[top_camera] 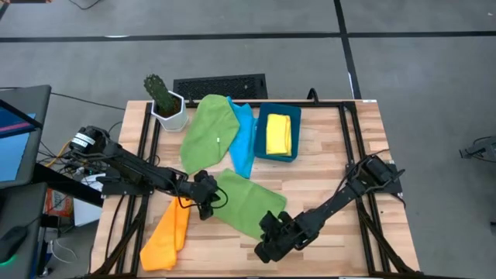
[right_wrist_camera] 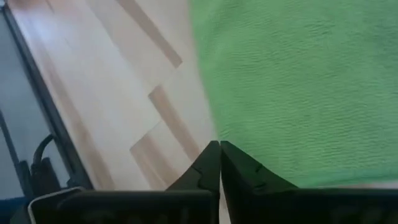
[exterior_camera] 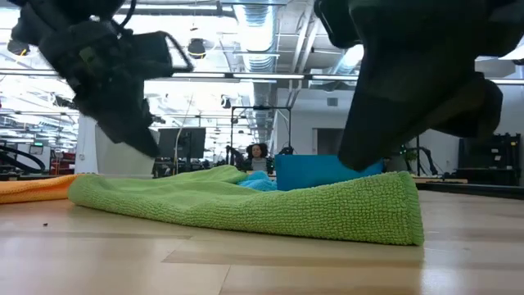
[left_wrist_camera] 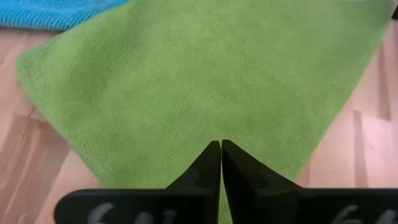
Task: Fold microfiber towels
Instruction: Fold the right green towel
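Green towel [top_camera: 246,203] flat, long axis diagonal

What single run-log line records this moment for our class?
step: grasp corners | left pincer: shut on nothing | right pincer: shut on nothing | towel: flat on table

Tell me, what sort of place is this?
Probably a robotics lab or workshop: the wooden table stands on a bare grey floor, a keyboard lies at its far edge, and open ceiling ducts and monitors fill the room behind.
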Motion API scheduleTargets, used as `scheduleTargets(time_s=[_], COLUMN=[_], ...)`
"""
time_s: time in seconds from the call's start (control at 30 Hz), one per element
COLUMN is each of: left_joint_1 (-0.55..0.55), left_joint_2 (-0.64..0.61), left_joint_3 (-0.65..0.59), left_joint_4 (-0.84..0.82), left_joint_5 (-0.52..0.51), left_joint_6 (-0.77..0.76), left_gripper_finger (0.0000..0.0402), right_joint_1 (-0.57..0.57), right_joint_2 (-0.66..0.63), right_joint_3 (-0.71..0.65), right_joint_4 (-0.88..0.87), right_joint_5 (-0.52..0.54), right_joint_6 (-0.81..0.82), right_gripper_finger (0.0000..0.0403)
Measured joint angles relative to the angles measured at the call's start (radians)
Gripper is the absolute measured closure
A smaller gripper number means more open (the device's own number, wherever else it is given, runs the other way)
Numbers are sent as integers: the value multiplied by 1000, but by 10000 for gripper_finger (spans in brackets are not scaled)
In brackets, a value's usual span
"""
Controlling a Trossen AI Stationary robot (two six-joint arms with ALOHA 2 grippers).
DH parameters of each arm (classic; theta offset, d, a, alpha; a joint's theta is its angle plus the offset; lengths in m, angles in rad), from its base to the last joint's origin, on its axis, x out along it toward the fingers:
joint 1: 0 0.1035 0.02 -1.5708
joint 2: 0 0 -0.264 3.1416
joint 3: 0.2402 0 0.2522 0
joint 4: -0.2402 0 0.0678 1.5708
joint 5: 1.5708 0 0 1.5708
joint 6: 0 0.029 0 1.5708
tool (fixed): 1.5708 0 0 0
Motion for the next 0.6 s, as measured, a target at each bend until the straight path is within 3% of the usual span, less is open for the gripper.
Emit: scheduleTargets(time_s=[0.23,0.5,0.6], left_joint_1=[0,0,-1], left_joint_2=[0,0,0], left_joint_3=[-46,-57,-57], left_joint_4=[58,82,84], left_joint_5=[-3,-3,-1], left_joint_6=[-37,-48,-48], left_gripper_finger=[395,395,395], right_joint_1=[23,20,23], right_joint_2=[0,44,74], right_joint_3=[0,-3,4], right_joint_4=[-38,-72,5], right_joint_5=[0,-16,-69], right_joint_6=[32,66,80], right_gripper_finger=[394,373,374])
